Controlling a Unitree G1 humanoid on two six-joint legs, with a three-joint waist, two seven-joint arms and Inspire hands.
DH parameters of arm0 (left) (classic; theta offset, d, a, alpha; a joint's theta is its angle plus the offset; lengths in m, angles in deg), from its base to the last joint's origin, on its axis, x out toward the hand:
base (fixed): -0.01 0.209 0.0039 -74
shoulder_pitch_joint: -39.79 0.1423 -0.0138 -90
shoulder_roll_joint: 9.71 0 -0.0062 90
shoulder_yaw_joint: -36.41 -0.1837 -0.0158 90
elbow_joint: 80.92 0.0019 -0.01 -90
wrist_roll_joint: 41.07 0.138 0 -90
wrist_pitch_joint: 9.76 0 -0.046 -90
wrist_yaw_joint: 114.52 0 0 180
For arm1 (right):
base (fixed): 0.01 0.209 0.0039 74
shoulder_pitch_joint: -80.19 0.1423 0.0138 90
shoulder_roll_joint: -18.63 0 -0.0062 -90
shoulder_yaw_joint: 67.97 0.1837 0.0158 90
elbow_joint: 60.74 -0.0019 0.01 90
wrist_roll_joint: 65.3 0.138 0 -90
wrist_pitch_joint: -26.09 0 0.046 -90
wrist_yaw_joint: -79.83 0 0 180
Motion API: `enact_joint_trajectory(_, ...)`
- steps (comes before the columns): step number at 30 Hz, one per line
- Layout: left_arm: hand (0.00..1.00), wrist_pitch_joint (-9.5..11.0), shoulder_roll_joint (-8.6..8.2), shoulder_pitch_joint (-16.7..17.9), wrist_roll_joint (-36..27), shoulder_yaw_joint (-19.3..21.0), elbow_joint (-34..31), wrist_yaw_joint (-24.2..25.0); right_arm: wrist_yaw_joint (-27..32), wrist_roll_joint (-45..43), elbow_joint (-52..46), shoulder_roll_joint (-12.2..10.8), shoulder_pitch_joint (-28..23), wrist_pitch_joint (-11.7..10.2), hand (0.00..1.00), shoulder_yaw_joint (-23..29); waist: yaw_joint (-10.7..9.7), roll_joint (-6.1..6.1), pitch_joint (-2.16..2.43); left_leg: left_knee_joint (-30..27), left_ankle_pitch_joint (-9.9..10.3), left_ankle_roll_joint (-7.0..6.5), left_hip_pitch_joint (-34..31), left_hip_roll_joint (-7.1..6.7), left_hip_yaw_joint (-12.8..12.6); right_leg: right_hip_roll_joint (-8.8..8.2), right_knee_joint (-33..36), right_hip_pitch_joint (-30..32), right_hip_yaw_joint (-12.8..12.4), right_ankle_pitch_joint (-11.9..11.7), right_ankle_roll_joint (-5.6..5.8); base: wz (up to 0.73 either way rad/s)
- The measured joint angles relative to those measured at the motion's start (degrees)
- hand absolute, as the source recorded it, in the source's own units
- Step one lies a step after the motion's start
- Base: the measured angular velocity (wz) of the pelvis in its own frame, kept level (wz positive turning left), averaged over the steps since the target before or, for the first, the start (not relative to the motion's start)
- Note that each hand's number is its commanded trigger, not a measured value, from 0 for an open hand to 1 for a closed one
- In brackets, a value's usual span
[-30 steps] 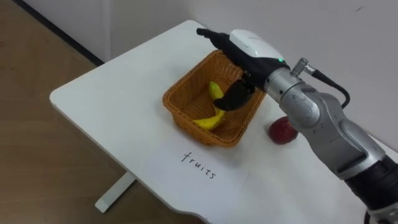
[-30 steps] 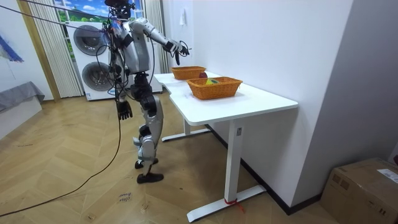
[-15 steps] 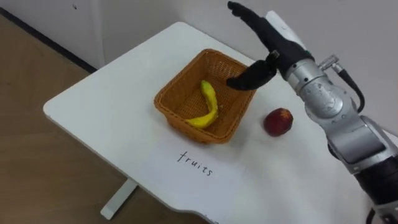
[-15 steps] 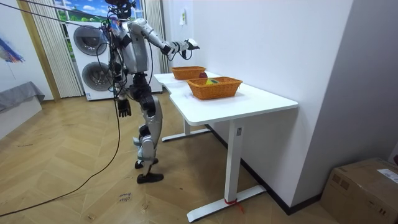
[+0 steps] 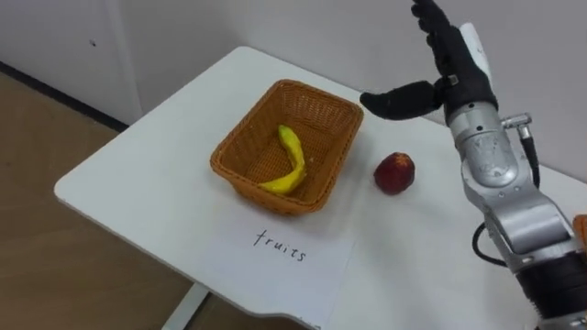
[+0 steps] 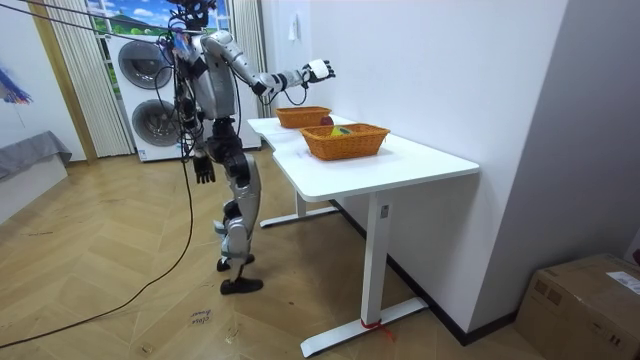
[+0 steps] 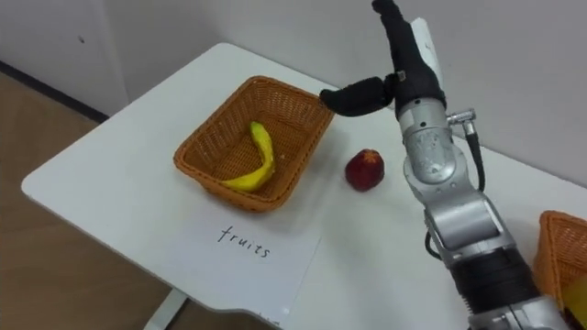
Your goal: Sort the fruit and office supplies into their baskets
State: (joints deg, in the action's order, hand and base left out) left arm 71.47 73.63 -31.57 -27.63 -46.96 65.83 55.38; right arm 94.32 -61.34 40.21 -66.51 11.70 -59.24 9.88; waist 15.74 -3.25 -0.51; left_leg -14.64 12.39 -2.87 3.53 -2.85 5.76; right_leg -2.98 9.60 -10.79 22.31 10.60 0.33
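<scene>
The right hand was high over the far side of the counter, well apart from every fruit. Its fingers stood straight and pointed upward, the thumb stuck out sideways toward the basket, and they had hold of nothing.

The banana lay inside this basket, on its bottom, nearer to the front wall. The red fruit rested on the counter just beside the basket's right wall, not touching it, and lower in the view than the thumb.

A sheet of paper with handwriting lay before the basket and reached close to the counter's front edge. The counter was bare to the left of the basket up to its rounded corner. A second basket showed at the right border.

In the room view the robot stood at the long front side of the counter, and the left hand hung by its hip.
</scene>
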Motion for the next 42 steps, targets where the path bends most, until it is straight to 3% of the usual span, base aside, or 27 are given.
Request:
enact_joint_trajectory(3, 0.00, 0.0, -0.18, 0.3, 0.1, 0.0, -0.4, 0.7, 1.5, 0.0, 0.8, -0.8, -1.4, 0.0, 0.00, 0.1, -0.2, 1.11, 0.39, 0.0, -0.1, -0.20, -0.3, -0.23, 0.0, -0.48, 0.0, 0.3, 0.1, 0.1, 0.13, 0.00)
enact_joint_trajectory(4, 0.00, 0.0, -0.21, 0.7, 0.2, 0.0, -0.9, 0.7, 1.9, 0.0, 0.9, -1.1, -1.7, 0.0, 0.00, 0.1, -0.5, 1.17, 0.84, -0.1, -0.4, -0.21, -1.0, -0.27, 0.1, -0.60, 0.1, 0.9, 0.3, 0.1, 0.13, 0.07)
enact_joint_trajectory(7, 0.00, 0.0, -0.36, 1.5, 0.1, -0.1, -1.4, 0.7, 3.4, 0.4, 1.8, -1.3, -2.5, 0.0, 0.00, 0.1, -1.4, 1.00, 1.04, 0.6, -0.9, -0.33, -0.9, -0.70, 0.7, -0.68, 0.2, 0.8, 1.4, 0.2, 0.28, 0.18)
enact_joint_trajectory(11, 0.00, 0.0, -0.51, 2.1, 0.3, 0.0, -1.4, 0.7, 4.2, 1.8, 4.7, -1.3, -2.5, -0.4, 0.00, 0.3, -1.4, 0.65, 0.85, 1.0, -1.1, -0.45, -0.7, -0.86, 0.9, -0.82, 0.2, 0.6, 1.4, 0.2, 0.29, 0.00)
enact_joint_trajectory(13, 0.00, 0.1, -0.55, 2.7, 0.4, -0.1, -1.4, 0.8, 4.0, 2.8, 5.7, -1.4, -3.2, -0.4, 0.00, 0.5, -1.5, 0.34, 0.35, 0.9, -1.1, -0.48, -0.7, -0.92, 1.1, -0.85, 0.1, 0.6, 1.5, 0.2, 0.31, 0.00)
enact_joint_trajectory(18, 0.00, 0.1, -0.60, 4.8, 0.5, -1.3, -2.1, 1.2, 3.5, 3.5, 8.0, -1.4, -3.8, -1.0, 0.00, 0.5, -2.1, 0.28, 0.21, 0.9, -1.1, -0.48, -1.1, -0.94, 1.2, -0.87, 0.1, 0.9, 1.4, 0.2, 0.34, 0.00)
enact_joint_trajectory(27, 0.00, 0.1, -0.51, 4.8, -0.2, -2.6, -3.3, 1.0, 3.3, 5.2, 9.3, -1.4, -3.8, -1.6, 0.00, 0.5, -3.5, 0.84, 0.31, 1.0, -1.3, -0.38, -2.4, -0.95, 1.4, -0.80, 0.1, 2.2, 1.4, 0.2, 0.33, 0.01)
enact_joint_trajectory(42, 0.00, 0.0, -0.88, 4.9, -0.4, -3.4, -3.5, 1.0, 0.5, 7.0, 15.8, -1.4, -4.7, -2.0, 0.00, 0.4, -4.3, 0.45, 0.47, 0.9, -1.4, -0.34, -1.7, -0.92, 1.4, -0.79, 0.2, 1.5, 1.4, 0.2, 0.33, 0.00)
